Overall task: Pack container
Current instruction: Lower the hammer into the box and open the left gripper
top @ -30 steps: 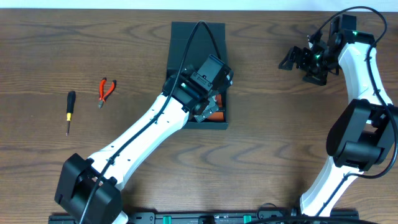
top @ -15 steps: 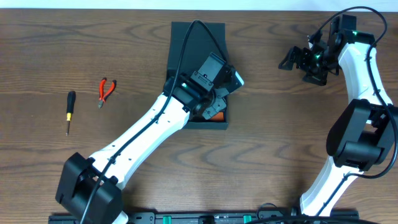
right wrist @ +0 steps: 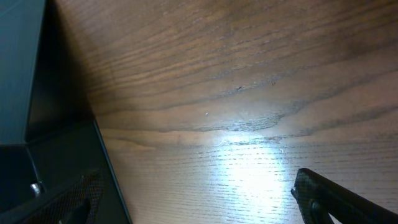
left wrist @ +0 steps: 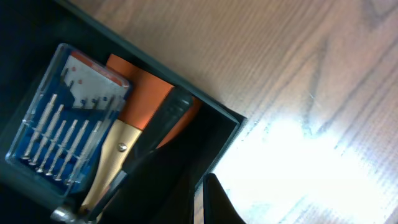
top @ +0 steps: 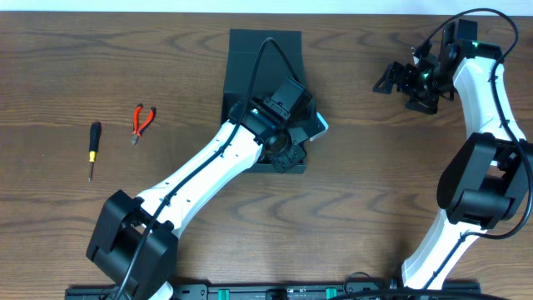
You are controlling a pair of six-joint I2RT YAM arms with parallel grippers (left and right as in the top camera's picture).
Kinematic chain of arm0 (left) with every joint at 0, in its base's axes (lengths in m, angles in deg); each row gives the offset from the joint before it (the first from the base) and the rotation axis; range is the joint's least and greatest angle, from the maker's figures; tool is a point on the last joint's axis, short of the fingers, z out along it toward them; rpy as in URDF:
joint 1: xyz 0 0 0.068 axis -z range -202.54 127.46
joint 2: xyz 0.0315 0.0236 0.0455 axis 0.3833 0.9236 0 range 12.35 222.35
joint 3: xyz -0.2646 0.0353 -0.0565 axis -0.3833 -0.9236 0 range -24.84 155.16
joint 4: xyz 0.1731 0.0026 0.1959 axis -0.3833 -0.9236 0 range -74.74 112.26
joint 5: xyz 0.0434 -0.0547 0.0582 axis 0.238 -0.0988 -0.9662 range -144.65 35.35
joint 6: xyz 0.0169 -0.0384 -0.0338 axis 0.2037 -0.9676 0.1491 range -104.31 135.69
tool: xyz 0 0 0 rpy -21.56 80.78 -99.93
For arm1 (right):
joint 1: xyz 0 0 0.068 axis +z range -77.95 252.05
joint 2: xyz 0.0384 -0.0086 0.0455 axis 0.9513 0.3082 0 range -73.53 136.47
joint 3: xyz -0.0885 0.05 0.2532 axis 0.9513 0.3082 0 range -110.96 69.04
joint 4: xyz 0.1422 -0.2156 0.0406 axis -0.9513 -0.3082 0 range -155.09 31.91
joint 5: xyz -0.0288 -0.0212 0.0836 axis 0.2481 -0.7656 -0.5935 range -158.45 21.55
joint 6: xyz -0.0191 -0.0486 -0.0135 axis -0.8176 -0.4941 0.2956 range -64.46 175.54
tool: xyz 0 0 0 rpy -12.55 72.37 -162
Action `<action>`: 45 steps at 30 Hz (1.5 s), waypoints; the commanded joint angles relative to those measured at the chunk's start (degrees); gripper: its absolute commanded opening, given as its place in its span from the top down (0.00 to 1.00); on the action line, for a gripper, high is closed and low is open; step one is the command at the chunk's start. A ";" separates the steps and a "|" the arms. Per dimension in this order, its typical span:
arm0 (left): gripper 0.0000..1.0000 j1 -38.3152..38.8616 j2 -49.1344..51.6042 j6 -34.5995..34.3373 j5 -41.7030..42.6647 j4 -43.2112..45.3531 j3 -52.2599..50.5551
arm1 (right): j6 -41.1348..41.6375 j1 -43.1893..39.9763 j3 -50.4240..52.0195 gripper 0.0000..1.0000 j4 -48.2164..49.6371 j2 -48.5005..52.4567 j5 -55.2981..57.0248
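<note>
The box is sitting mid-table with its flap lying open at the back. The left gripper is hanging right over the near right corner. It's shut, but can't tell if it's pinching anything, the wrist is hiding it. The right gripper is hovering well off to the right, fingers spread, carrying nothing.

My worry: the left one is working so close to the wall it could be catching the rim and dragging the box.

Counting:
- **Box:** one.
- **Inside it:** one clear bit case, one orange thing, one tan-and-black tool.
- **Outside it:** one screwdriver, one pliers.
</note>
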 commanded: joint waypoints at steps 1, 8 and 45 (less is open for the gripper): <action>0.94 0.39 0.26 -0.31 2.40 -0.57 0.33 | 0.59 0.57 -0.04 0.01 0.28 0.68 0.66; 0.94 0.90 0.72 0.11 2.91 2.62 -2.23 | 0.59 0.57 -0.04 0.01 0.92 0.68 0.66; 0.69 -3.06 7.37 -2.47 -16.26 6.51 6.78 | 0.59 0.57 -0.04 0.01 0.70 0.68 0.63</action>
